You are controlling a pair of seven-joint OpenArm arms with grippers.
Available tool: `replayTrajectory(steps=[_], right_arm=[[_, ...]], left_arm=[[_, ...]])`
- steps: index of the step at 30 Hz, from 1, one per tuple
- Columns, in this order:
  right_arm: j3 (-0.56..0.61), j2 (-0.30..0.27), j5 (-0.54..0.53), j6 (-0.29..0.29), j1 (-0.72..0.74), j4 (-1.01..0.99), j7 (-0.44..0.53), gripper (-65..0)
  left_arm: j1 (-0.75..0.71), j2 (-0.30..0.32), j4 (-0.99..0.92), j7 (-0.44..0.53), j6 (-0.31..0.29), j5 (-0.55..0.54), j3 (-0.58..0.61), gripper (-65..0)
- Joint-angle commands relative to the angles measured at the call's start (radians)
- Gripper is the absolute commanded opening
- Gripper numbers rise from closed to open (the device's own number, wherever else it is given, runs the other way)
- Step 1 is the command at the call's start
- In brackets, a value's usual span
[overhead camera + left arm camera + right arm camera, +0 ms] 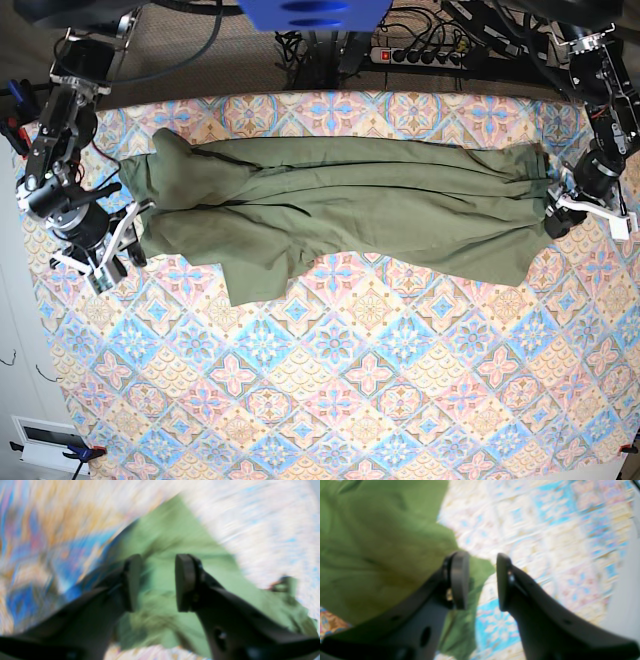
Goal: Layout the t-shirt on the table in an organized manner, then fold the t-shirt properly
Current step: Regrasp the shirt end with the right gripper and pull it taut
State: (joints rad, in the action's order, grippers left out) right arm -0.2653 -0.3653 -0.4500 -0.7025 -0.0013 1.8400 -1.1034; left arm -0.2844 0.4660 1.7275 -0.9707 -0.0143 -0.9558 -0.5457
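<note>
Base view shows you the t-shirt stretched across the upper worktop, left claw at its right end and right claw at its left both parted and empty; soft, wrinkly cloth, so pinch hems or corners.

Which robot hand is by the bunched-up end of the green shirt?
The right hand, on the overhead picture's left. There the t-shirt is bunched and rumpled; the left hand is at the straighter end.
</note>
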Motion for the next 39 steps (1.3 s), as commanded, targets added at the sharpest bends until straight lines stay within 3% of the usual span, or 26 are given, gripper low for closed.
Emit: replayTrajectory(steps=[1,5,9,17,28,35,39], right_arm=[[0.019,0.007,-0.011,0.004,0.042,-0.006,0.016,-42.7],[0.044,0.065,-0.011,0.004,0.139,-0.096,0.019,-41.3],[0.045,0.093,-0.007,0.004,0.198,-0.231,0.021,-41.3],[0.151,0.124,0.173,0.004,0.375,-0.483,0.079,-41.0],[0.28,0.21,0.185,0.004,0.465,-0.839,0.19,-40.9],[0.309,0.214,0.187,0.004,0.53,-0.94,0.286,-40.9],[0.314,0.214,0.185,0.004,0.528,-0.937,0.291,-40.9]], left_arm=[[0.009,0.021,0.009,0.011,0.003,-0.001,-0.006,-32.7],[0.072,0.017,0.006,0.006,0.003,-0.001,-0.006,-17.9],[0.138,0.004,-0.045,0.006,0.003,-0.001,-0.004,-8.6],[0.205,-0.062,-0.128,0.006,0.003,-0.001,-0.003,-8.3],[0.204,-0.063,-0.128,0.006,0.003,-0.001,-0.001,-8.3],[0.204,-0.063,-0.129,0.006,0.003,-0.001,-0.001,-8.3],[0.204,-0.063,-0.129,0.006,0.003,-0.001,-0.001,-8.3]])
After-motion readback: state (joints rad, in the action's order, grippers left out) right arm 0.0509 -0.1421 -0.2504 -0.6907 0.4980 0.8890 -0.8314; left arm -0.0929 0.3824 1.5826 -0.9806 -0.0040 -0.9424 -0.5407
